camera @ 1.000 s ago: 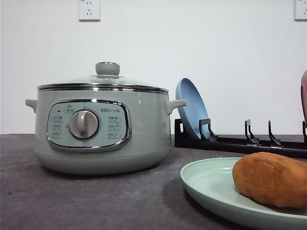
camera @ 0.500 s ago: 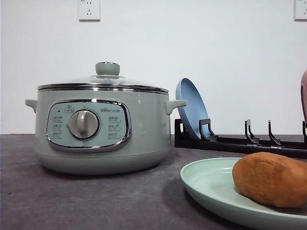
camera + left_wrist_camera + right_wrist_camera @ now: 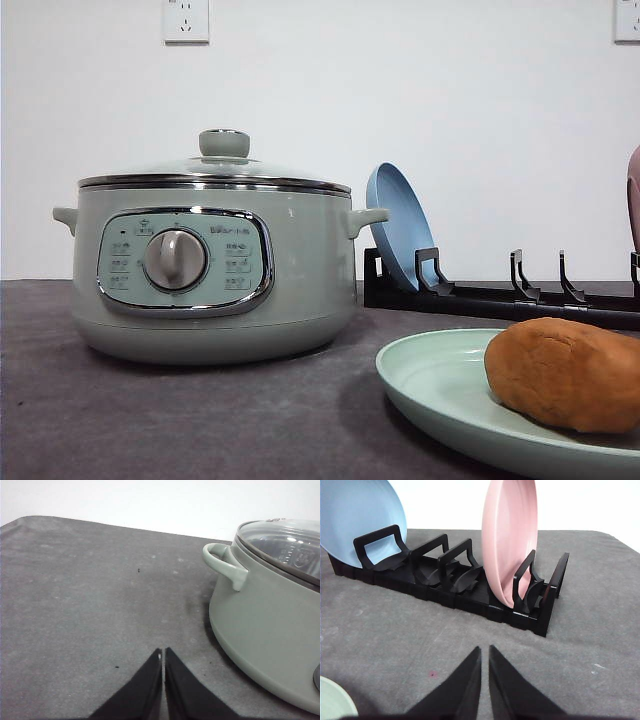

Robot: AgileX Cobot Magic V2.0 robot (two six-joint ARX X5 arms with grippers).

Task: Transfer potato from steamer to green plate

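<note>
Our left claw has its fingers pressed together on nothing, hanging low over the bare grey counter, with the steamer just beside it, glass lid seated on top. Our right claw is nearly closed too, a thin slit between its tips, empty, facing the black rack that holds a blue plate and a pink plate upright. In the front view we see the potato lying on the green plate, to the right of the steamer and apart from it.
</note>
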